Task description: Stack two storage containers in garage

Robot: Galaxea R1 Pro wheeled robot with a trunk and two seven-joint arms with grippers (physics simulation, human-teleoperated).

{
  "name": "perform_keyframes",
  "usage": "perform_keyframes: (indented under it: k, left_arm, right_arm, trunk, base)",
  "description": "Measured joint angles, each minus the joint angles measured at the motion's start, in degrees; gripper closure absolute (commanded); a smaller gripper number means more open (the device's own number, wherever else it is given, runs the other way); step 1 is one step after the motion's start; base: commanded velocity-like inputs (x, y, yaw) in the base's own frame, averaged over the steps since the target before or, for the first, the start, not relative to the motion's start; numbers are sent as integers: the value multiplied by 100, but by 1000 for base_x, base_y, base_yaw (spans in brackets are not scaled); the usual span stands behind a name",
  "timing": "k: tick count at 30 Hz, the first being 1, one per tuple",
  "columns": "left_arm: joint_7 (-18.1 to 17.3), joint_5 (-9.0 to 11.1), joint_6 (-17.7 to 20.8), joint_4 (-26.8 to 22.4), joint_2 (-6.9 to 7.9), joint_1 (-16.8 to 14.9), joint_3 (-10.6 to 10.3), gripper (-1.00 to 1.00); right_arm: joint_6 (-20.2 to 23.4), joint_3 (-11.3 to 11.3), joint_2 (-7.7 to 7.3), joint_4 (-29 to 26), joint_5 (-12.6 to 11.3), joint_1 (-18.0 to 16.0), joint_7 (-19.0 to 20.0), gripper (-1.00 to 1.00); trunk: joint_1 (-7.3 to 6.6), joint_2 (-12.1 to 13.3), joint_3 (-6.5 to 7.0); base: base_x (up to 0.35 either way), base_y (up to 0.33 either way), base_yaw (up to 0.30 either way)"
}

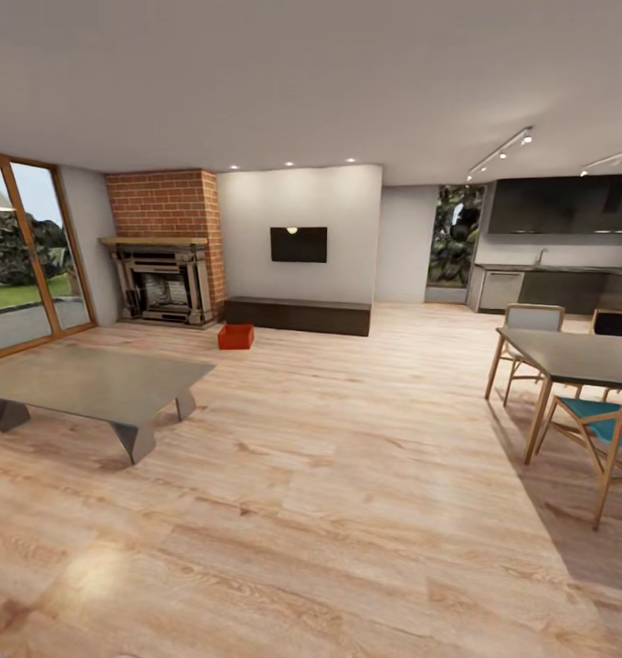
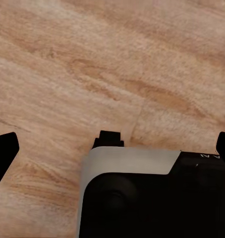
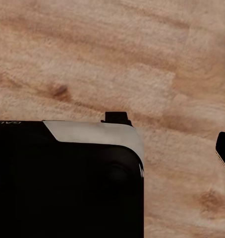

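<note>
1 storage container (image 1: 236, 336) far across living rm, by fireplace (image 1: 163, 279), end effectors over wood floor (image 1: 347, 475)

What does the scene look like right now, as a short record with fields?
room: living room, light wood plank floor
task item: one orange-red bin on the floor, in front of the fireplace and the low dark cabinet
other furniture: grey coffee table, wall TV, dining table
left pincer: open, nothing between its fingers
right pincer: open, nothing between its fingers
</note>
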Motion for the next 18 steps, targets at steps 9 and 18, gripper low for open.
perform_keyframes:
  k: [9,18]
  left_arm:
    - [0,-5,0,0,3,0,-1,-100]
    - [0,-5,8,0,2,0,0,-100]
  right_arm:
    - [0,0,0,1,0,0,1,-100]
    - [0,0,0,-2,0,0,1,-100]
  trunk:
    - [0,0,-1]
    - [0,0,-1]
  base:
    - [316,0,0]
    - [316,0,0]
